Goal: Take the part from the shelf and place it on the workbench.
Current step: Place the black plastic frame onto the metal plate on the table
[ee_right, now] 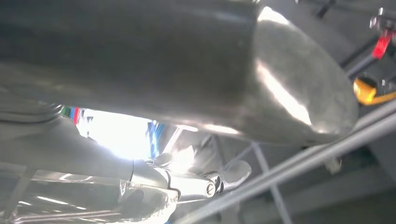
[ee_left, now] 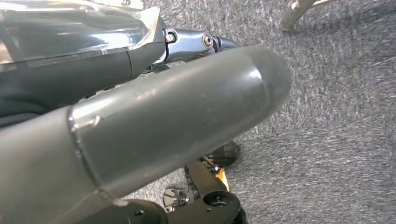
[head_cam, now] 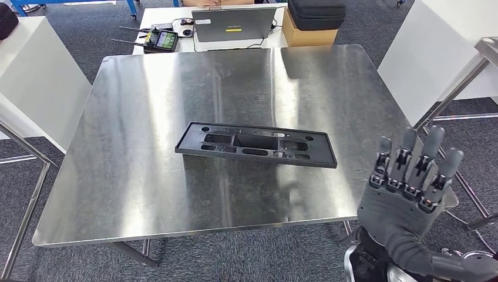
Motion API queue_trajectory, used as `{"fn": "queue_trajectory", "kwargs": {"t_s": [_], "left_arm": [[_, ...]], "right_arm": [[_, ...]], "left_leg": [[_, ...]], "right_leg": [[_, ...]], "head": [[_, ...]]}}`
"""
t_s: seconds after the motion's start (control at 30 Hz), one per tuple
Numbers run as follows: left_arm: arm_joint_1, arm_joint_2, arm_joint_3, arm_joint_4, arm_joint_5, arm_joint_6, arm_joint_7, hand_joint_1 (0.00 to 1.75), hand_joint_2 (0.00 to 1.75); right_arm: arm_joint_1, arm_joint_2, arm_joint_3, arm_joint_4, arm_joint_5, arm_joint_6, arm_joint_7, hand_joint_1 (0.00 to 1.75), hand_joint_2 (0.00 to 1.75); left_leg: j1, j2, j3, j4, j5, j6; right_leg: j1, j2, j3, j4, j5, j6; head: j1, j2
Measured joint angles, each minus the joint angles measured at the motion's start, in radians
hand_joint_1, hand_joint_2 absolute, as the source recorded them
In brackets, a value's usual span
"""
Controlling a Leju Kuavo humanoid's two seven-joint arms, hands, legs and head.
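Observation:
The part (head_cam: pixel 256 144), a long flat black plastic panel with several cut-outs, lies flat near the middle of the steel workbench (head_cam: pixel 147 176). My right hand (head_cam: pixel 411 182) is raised beside the bench's near right corner, fingers straight and spread, holding nothing, well apart from the part. In the right wrist view the thick grey thumb (ee_right: pixel 210 65) crosses the picture with nothing against it. My left hand (ee_left: pixel 154 126) hangs over grey carpet in the left wrist view, its thumb stretched out with nothing held.
Behind the workbench stands a white table (head_cam: pixel 176 14) with a laptop (head_cam: pixel 234 23), a handheld controller (head_cam: pixel 161 40), a cardboard box (head_cam: pixel 308 36) and a black case (head_cam: pixel 317 12). White cabinets (head_cam: pixel 35 82) flank the left and right (head_cam: pixel 434 53). Grey carpet lies around.

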Motion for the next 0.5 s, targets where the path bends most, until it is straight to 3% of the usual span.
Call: {"fn": "queue_trajectory", "kwargs": {"t_s": [0.17,0.3,0.33,0.37,0.43,0.47,0.5], "left_arm": [[-0.001,0.009,0.003,-0.005,-0.005,-0.002,-0.013,0.0,0.0],[-0.002,0.009,0.004,-0.005,-0.005,-0.002,-0.013,0.0,0.0],[-0.002,0.009,0.004,-0.005,-0.005,-0.002,-0.013,0.0,0.0],[-0.002,0.01,0.004,-0.005,-0.005,-0.002,-0.013,0.0,0.0],[-0.002,0.008,0.004,-0.005,-0.008,-0.003,-0.014,0.0,0.0],[-0.002,0.007,0.004,-0.005,-0.01,-0.003,-0.014,0.0,0.0],[-0.002,0.006,0.004,-0.006,-0.011,-0.003,-0.014,0.0,0.0]], "right_arm": [[0.045,0.028,-0.079,-0.018,-0.022,0.013,0.004,0.0,0.0],[0.049,0.03,-0.09,-0.019,-0.023,0.013,0.007,0.0,0.0],[0.049,0.031,-0.094,-0.019,-0.024,0.013,0.01,0.0,0.0],[0.05,0.033,-0.103,-0.019,-0.027,0.012,0.018,0.0,0.0],[0.052,0.035,-0.13,-0.018,-0.042,0.004,0.046,0.0,0.0],[0.052,0.036,-0.141,-0.017,-0.051,0.0,0.059,0.0,0.0],[0.05,0.036,-0.146,-0.017,-0.057,-0.003,0.068,0.0,0.0]], "left_leg": [[0.006,0.006,0.014,-0.015,0.008,0.021],[0.01,0.009,0.021,-0.027,0.014,0.024],[0.011,0.01,0.021,-0.028,0.015,0.026],[0.011,0.011,0.018,-0.028,0.017,0.026],[0.016,0.013,0.007,-0.023,0.027,0.017],[0.017,0.013,-0.001,-0.018,0.032,0.008],[0.017,0.012,-0.006,-0.013,0.035,-0.002]], "right_leg": [[-0.008,0.0,0.01,0.006,-0.005,0.013],[-0.008,-0.001,0.005,0.023,-0.017,0.012],[-0.007,-0.001,-0.007,0.05,-0.034,0.008],[-0.008,-0.001,-0.04,0.124,-0.068,0.005],[-0.018,-0.001,-0.03,0.144,-0.092,0.022],[-0.022,-0.002,-0.008,0.115,-0.083,0.034],[-0.025,-0.003,0.033,0.038,-0.054,0.039]], "head": [[0.0,0.0],[0.001,0.0],[0.002,0.0],[0.002,0.0],[0.003,0.0],[0.004,0.0],[0.004,0.0]]}}
